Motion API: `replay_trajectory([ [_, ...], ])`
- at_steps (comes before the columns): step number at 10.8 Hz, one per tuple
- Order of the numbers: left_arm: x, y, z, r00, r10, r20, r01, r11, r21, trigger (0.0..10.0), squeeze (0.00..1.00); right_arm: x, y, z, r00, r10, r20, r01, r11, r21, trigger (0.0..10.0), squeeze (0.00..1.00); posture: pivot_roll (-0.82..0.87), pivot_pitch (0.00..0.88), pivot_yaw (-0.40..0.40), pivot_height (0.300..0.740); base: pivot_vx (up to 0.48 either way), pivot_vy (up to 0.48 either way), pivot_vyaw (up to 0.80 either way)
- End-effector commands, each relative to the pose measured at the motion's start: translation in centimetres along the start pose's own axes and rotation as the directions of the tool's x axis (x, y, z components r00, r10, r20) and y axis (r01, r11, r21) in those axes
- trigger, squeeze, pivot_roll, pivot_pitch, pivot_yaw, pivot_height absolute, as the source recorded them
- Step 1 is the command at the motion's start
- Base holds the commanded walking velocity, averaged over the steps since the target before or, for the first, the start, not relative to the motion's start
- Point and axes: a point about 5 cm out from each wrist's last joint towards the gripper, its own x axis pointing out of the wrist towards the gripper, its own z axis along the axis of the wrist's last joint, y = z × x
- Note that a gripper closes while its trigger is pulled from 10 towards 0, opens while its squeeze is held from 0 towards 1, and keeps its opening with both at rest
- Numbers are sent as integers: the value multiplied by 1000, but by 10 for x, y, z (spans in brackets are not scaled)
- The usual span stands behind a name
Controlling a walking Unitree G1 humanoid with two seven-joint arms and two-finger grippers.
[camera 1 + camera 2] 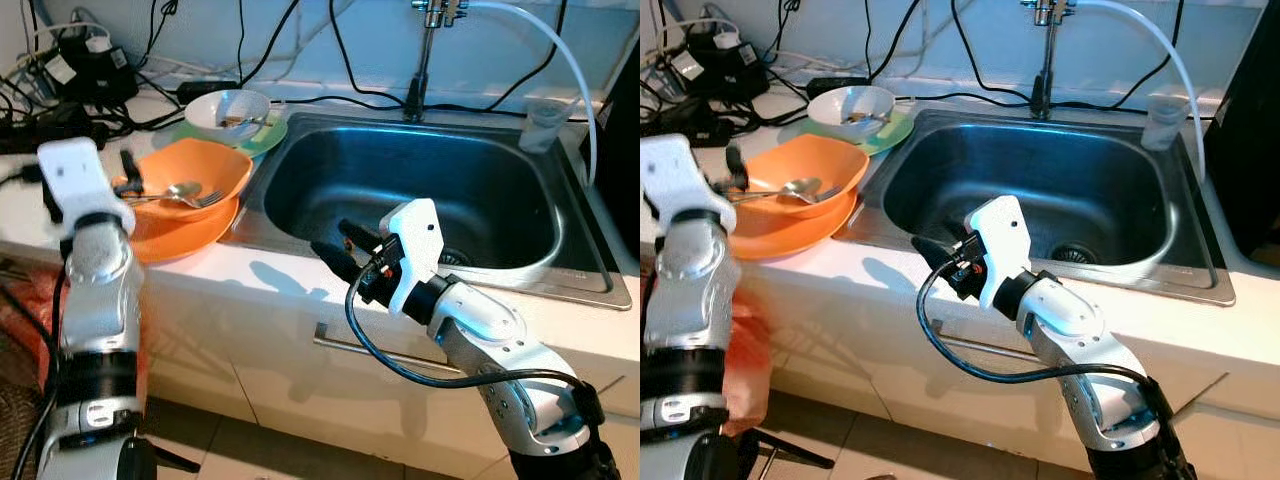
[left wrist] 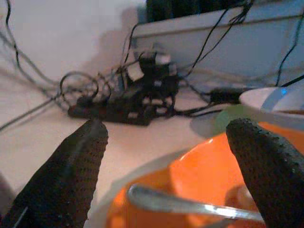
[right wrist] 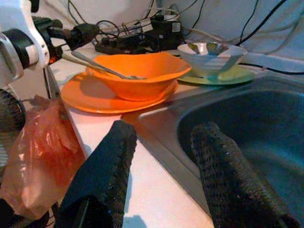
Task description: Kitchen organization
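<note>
Resting: spoon (image 1: 172, 193) in orange bowl (image 1: 212, 170) | left claw (image 1: 128, 175) open at rim

sink (image 1: 330, 215): brushed steel, satin | orange bowl (image 1: 215, 175): glossy plastic | spoon (image 1: 180, 192): shiny metal | end effector fingers (image 3: 107, 175): matt, pebbled

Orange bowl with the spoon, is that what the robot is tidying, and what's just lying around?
For the job: squarish orange plastic bowl, metal spoon, flat orange plate, white bowl on green plate, steel sink.

Just lying about: black cables, clear plastic cup, orange plastic bag.
</note>
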Motion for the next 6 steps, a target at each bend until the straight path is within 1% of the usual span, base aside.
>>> replay_trajectory([
  [1,0,2,0,1000,20,-13,-20,999,-30,10000,0,4,5,4,999,49,8,-50,999,22,10000,0,35,0,52,740,0,0,0],
  [3,1,-5,-5,999,2,-45,-4,998,-60,10000,0,3,11,11,990,135,28,-136,990,35,10000,0,32,0,52,740,0,0,0],
  [6,-2,-18,-14,995,-53,-88,44,994,-101,10000,0,5,16,12,980,199,25,-200,979,38,10000,0,21,0,55,740,0,0,0],
])
